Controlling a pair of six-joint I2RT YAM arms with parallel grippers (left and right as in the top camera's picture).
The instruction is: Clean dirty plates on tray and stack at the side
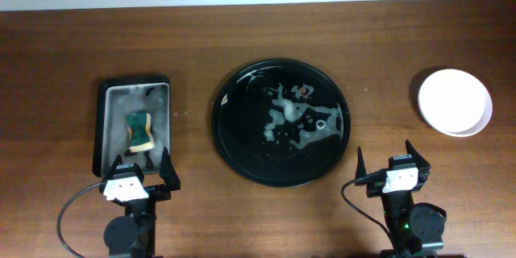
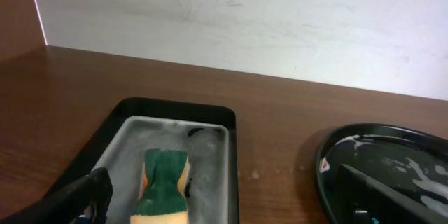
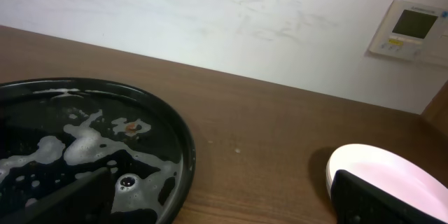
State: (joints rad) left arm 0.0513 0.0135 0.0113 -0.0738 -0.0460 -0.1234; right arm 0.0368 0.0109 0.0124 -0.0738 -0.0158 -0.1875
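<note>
The round black tray (image 1: pixel 234 145) sits mid-table, holding only soapy foam and a small orange smear; it also shows in the left wrist view (image 2: pixel 329 155) and the right wrist view (image 3: pixel 183 140). The white plates (image 1: pixel 454 101) stand stacked at the far right, seen too in the right wrist view (image 3: pixel 378 164). My left gripper (image 1: pixel 147 164) is open and empty near the front edge, just before the sponge basin. My right gripper (image 1: pixel 384 158) is open and empty at the front right, between tray and plates.
A rectangular black basin (image 1: pixel 110 97) with foamy water holds a green and yellow sponge (image 1: pixel 141 129) at the left; both show in the left wrist view, basin (image 2: pixel 227 115) and sponge (image 2: pixel 164 182). A wall panel (image 3: pixel 409 28) hangs behind the table.
</note>
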